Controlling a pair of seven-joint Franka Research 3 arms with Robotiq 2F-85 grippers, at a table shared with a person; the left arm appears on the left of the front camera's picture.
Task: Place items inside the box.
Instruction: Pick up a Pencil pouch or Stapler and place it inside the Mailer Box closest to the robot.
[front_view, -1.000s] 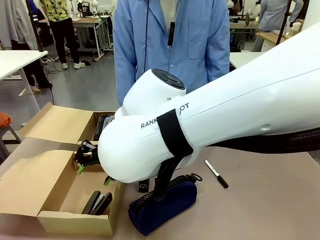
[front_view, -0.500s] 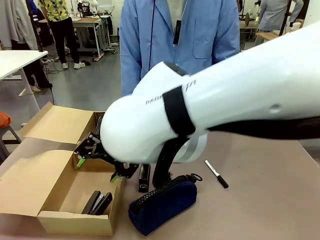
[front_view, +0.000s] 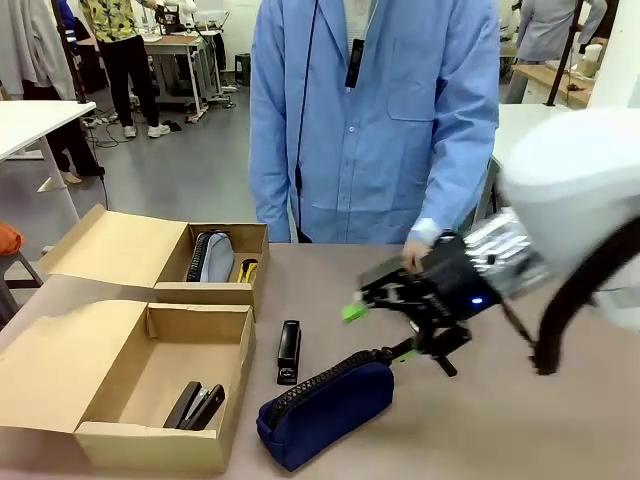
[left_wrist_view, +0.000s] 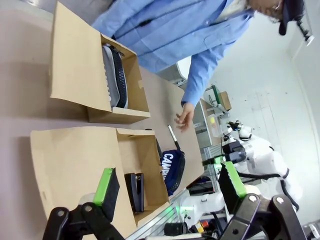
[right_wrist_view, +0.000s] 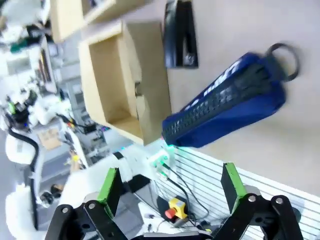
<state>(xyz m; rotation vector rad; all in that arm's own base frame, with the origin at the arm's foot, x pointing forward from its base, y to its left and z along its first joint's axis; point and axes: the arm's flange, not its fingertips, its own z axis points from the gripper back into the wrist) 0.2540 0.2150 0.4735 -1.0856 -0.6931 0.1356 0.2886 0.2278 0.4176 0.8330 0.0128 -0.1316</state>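
Observation:
My right gripper (front_view: 379, 334) hangs open and holds nothing, well above the table past the zip end of the navy blue pouch (front_view: 325, 405). In the right wrist view the pouch (right_wrist_view: 230, 107) lies under my open right gripper (right_wrist_view: 170, 184), with a black stapler (right_wrist_view: 180, 35) beyond it. That stapler (front_view: 289, 350) lies on the table beside the near box (front_view: 110, 440). A second black stapler (front_view: 195, 405) lies inside the near box. A tip of the marker (front_view: 445, 365) shows behind my fingers. My left gripper (left_wrist_view: 169, 184) is open off to the side of the boxes.
A far box (front_view: 160, 290) holds a grey and black pouch (front_view: 210, 257) and a yellow and black item (front_view: 247, 270). A person in a blue coat stands at the far edge, one hand (front_view: 415, 250) on the table just behind my right gripper. Both boxes' lids lie open to the left.
My right arm has swung from over the near box to the right, past the pouch. Its jaws have spread wider.

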